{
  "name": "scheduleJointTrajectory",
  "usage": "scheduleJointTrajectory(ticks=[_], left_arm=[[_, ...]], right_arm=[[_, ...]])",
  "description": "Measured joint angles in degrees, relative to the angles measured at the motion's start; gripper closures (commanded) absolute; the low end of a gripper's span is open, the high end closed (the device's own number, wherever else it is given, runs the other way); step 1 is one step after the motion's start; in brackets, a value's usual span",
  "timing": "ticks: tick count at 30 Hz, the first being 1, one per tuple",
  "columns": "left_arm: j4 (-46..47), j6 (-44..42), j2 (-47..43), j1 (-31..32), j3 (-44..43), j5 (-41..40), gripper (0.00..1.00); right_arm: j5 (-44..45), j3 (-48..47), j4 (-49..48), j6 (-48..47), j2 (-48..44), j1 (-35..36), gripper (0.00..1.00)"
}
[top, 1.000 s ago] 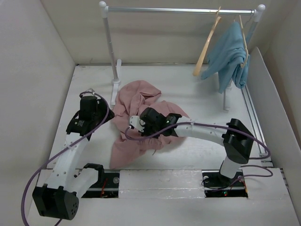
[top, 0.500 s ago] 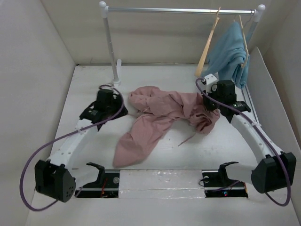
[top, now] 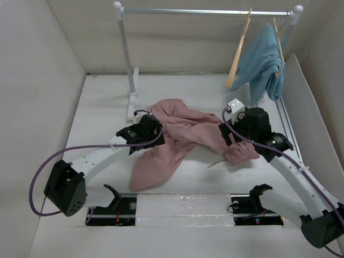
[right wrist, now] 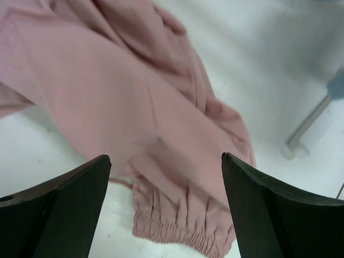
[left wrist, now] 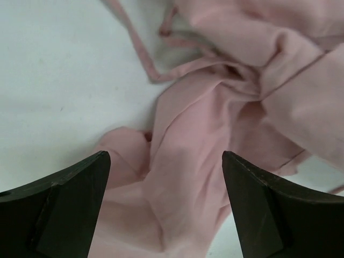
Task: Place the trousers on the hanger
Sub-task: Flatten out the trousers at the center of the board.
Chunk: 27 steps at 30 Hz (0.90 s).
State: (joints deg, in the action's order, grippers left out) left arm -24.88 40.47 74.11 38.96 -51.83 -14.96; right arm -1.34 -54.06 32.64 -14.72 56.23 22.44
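1. Top external view: trousers lie crumpled on the table between both arms (hanger hangs on the rail, well apart).
2. Left gripper: fingers spread over the fabric.
3. Right gripper: fingers spread, cloth beneath.

1. Left arm: elbow folded low and out to the left, near the front edge. The forearm runs forward and to the right.
2. Left gripper: at the end of that forearm, angled downward. Jaws stand wide apart.
3. Left fingers: both dark pads sit at the lower corners of the wrist view, with a broad gap between them.
4. Right arm: elbow pushed far out to the right and low. The forearm runs forward and to the left.
5. Right gripper: angled downward. Jaws stand wide apart.
6. Right fingers: both pads are spread to the lower corners of the wrist view.
7. The two grippers are well apart from each other, at about the same depth.
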Motion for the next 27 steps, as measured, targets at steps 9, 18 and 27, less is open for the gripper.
scheduleJointTrajectory(ticks=[9, 18, 27], left_arm=[[4.0, 3.5, -0.1, -0.2, 10.4, 6.9, 0.19], [10.8, 3.7, 8.4, -0.3, 9.6, 8.3, 0.53], [12.6, 3.7, 10.4, -2.8, 8.8, 7.8, 1.0]], right_arm=[[7.4, 8.1, 9.5, 9.3, -13.7, 9.6, 0.16], [5.3, 15.8, 8.6, 15.0, -2.5, 11.7, 0.03], [5.7, 19.5, -2.4, 13.1, 15.3, 7.0, 0.66]])
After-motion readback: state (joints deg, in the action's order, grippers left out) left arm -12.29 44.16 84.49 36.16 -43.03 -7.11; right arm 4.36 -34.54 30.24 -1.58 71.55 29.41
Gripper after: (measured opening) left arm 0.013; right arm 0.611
